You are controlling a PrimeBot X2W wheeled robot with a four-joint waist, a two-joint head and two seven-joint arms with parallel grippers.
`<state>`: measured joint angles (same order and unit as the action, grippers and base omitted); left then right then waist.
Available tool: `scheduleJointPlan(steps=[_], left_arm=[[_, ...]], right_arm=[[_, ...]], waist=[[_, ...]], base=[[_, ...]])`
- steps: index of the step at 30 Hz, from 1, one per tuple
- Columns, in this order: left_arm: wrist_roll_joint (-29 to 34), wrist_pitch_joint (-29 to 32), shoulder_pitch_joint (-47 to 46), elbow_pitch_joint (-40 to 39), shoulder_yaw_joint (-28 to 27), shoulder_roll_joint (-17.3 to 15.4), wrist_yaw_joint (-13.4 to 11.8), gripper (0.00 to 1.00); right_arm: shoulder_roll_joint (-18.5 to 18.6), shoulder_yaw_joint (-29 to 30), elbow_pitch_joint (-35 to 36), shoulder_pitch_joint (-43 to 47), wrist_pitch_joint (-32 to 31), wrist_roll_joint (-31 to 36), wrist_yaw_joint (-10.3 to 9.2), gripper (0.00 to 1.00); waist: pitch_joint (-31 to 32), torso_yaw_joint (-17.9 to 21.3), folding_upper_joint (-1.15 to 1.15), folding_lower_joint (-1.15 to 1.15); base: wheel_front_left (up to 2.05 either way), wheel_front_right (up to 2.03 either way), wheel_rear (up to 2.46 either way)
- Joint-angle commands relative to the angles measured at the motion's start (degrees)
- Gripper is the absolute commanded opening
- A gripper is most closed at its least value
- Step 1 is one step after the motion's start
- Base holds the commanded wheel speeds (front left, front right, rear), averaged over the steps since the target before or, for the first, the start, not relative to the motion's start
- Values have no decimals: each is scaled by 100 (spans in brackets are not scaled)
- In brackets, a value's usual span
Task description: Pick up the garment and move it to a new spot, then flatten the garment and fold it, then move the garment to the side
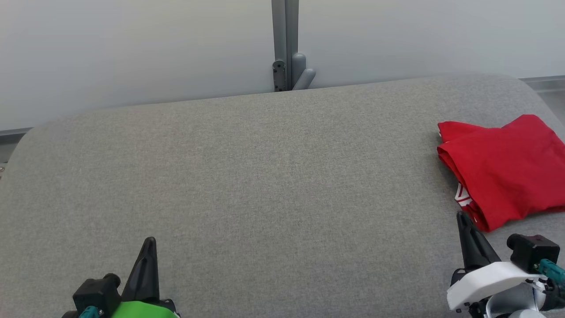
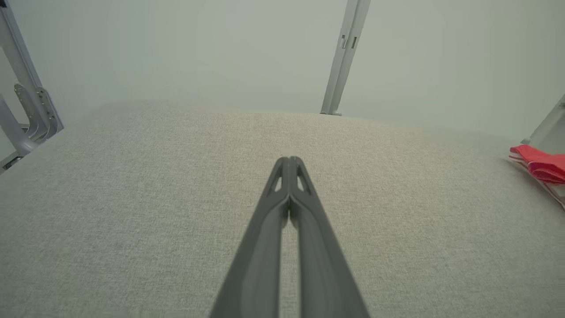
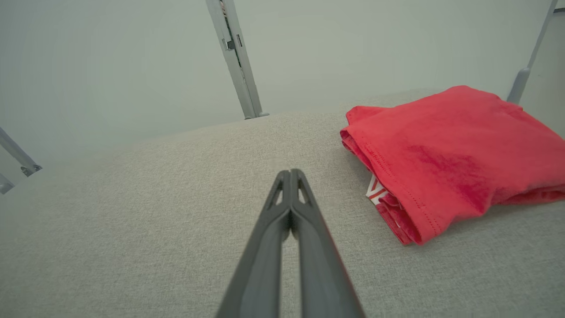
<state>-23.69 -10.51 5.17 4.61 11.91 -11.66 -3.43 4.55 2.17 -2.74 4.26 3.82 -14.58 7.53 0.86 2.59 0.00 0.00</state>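
At the right end of the grey table (image 1: 265, 176), the red garment (image 1: 503, 168) is seen lying folded into a compact stack, close to the table's rounded edge. Folding and the move to the side are judged done; little, if anything, is left. The right gripper (image 1: 460, 216) is pressed shut on nothing, just short of the garment's near edge. The left gripper (image 1: 150, 242) is likewise closed and empty, well apart. Layered hems and a white printed patch (image 3: 374, 191) are made plain in the right wrist view, whereas a thin red sliver is given by the left wrist view.
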Motion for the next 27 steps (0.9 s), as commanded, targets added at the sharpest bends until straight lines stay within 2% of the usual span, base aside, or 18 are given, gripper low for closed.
scheduleJointPlan(steps=[1, 27], left_arm=[[-274, -36, -207, -13, -5, -1, 58, 0], [-2623, -177, -884, 582, 150, 287, 406, 0]], right_arm=[[62, 118, -9, -225, -103, -262, 0, 0], [246, 1009, -945, -1007, -1199, -2656, -2, 0]], waist=[[-4, -3, 0, 0], [-68, -59, 0, 0]], base=[[0, 0, 0], [0, 0, 0]])
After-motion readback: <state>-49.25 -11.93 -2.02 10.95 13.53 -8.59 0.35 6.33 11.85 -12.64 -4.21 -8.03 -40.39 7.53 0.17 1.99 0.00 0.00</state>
